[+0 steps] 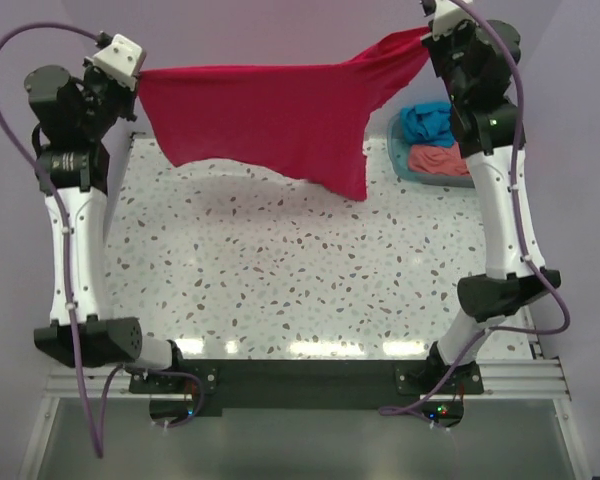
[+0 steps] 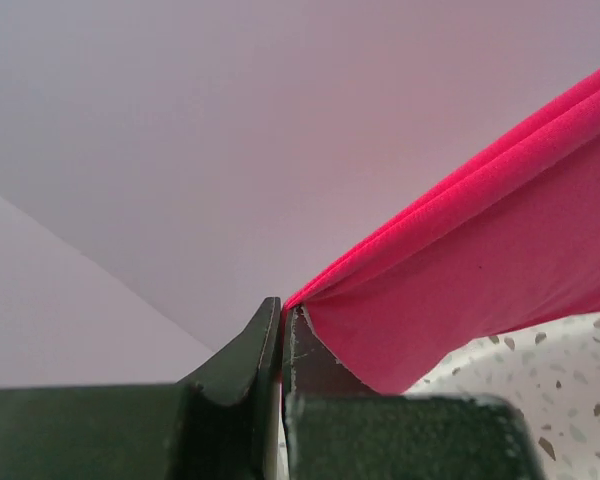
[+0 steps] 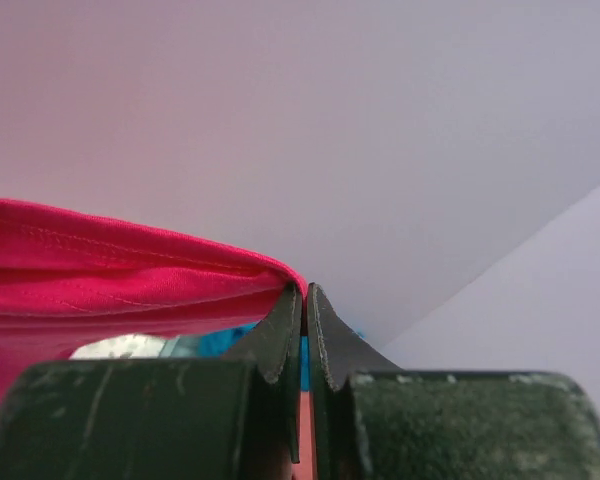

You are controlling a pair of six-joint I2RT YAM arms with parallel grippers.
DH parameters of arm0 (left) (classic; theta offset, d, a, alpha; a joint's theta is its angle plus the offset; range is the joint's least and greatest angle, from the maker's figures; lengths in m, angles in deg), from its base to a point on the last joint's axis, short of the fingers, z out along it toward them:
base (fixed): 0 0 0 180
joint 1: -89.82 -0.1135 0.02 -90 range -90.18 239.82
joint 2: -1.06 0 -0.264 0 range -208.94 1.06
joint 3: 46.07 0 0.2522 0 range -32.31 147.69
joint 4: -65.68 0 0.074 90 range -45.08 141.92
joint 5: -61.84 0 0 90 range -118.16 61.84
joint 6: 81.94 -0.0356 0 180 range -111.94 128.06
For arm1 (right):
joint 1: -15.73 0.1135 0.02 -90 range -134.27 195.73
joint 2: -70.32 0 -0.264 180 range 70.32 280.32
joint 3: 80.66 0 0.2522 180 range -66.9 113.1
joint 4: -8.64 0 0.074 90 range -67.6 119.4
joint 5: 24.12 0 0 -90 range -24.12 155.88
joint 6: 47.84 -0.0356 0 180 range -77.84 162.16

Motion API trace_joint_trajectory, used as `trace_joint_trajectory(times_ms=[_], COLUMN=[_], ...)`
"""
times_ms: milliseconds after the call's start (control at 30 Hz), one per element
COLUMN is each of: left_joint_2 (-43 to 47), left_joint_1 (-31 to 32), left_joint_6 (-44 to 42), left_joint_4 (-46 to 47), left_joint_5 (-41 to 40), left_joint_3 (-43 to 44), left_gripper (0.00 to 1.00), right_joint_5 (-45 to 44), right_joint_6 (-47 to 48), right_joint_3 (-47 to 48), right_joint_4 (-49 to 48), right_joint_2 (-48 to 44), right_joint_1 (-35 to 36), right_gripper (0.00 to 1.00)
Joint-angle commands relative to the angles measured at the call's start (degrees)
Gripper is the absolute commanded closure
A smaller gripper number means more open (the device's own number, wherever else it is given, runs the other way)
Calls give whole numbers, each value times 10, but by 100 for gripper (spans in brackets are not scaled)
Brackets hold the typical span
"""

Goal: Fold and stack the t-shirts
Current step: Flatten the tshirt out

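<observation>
High over the far edge of the speckled table, around twelve o'clock, stretched wide in the air: a crimson-pink shirt, pinched at ten o'clock by the left gripper, jaws pressed tight on a corner of the cloth, and at one o'clock by the right gripper, jaws likewise clamped on a stitched edge. Droops lowest on its right side, one flap hanging down toward the tabletop. At two o'clock, a teal basket at the table's far right corner, holding a crumpled teal-blue shirt behind and a crumpled salmon-coral shirt in front.
</observation>
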Motion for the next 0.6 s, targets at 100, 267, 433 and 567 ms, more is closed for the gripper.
trace_joint_trajectory(times_ms=[100, 267, 433, 567], left_joint_2=[150, 177, 158, 130], left_joint_1=[-10, -9, -9, -10], left_joint_6=[53, 49, 43, 38], left_joint_4=[169, 188, 173, 169], left_joint_5=[-86, -118, -123, -104], left_joint_3=[-90, -85, -60, -67], left_gripper=[100, 100, 100, 100], right_joint_5=[-50, -48, -31, -19], right_joint_6=[35, 57, 95, 119], right_joint_3=[-44, -41, -34, -50], right_joint_4=[-132, -153, -172, -187], right_joint_2=[-140, -163, -151, -126], right_joint_1=[-3, -3, -3, -3], right_gripper=[100, 100, 100, 100])
